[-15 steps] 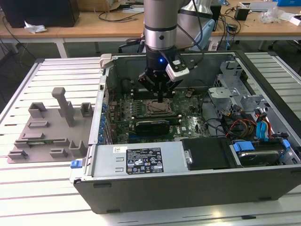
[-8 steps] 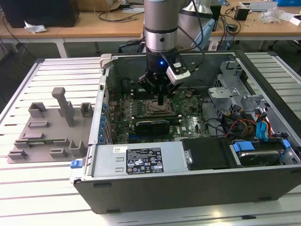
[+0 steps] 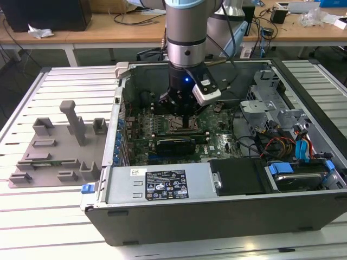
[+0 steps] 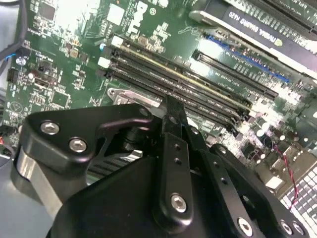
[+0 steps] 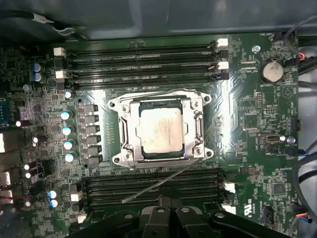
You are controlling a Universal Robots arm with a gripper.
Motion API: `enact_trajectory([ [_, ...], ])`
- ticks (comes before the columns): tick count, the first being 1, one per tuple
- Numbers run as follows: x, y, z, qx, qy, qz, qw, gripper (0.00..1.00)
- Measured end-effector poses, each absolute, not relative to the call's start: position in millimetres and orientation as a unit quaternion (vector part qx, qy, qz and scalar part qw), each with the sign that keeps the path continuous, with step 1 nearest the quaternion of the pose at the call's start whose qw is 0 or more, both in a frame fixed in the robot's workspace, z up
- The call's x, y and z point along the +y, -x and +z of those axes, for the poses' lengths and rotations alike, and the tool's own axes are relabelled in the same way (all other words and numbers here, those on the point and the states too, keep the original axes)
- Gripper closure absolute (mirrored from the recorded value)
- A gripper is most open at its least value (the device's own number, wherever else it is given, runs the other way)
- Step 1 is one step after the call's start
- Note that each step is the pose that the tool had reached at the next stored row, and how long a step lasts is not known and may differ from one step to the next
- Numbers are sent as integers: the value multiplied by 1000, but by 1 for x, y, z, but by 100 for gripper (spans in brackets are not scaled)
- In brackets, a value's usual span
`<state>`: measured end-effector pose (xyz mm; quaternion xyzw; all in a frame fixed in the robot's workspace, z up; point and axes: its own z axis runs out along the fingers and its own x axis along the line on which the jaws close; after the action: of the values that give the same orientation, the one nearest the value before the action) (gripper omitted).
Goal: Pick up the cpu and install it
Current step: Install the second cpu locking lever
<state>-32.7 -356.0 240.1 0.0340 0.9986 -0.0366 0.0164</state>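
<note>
in the exterior view the gripper (image 3: 185, 115) hangs low inside the open computer case (image 3: 227, 211), over the green motherboard (image 3: 217, 142); a grey moulded tray (image 3: 57, 146) lies well apart toward the exterior view's left. in the second wrist view the black fingers (image 4: 174, 130) look drawn together, holding nothing visible. in the first wrist view the cpu (image 5: 161, 129) sits inside the metal-framed socket (image 5: 123, 130), between memory slots (image 5: 141, 64).

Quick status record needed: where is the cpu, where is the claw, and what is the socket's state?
cpu: lying flat inside the socket's metal frame
socket: metal frame around the chip; thin lever angled out across the memory slots
claw: low inside the computer case, over the motherboard
claw grip: cannot tell
grey tray: outside the case, at the exterior view's left
</note>
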Motion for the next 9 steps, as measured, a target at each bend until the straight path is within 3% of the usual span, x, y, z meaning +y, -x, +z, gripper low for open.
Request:
enact_trajectory([
  [9, -359, 49, 236, 999, -32, -17, 16, 89],
])
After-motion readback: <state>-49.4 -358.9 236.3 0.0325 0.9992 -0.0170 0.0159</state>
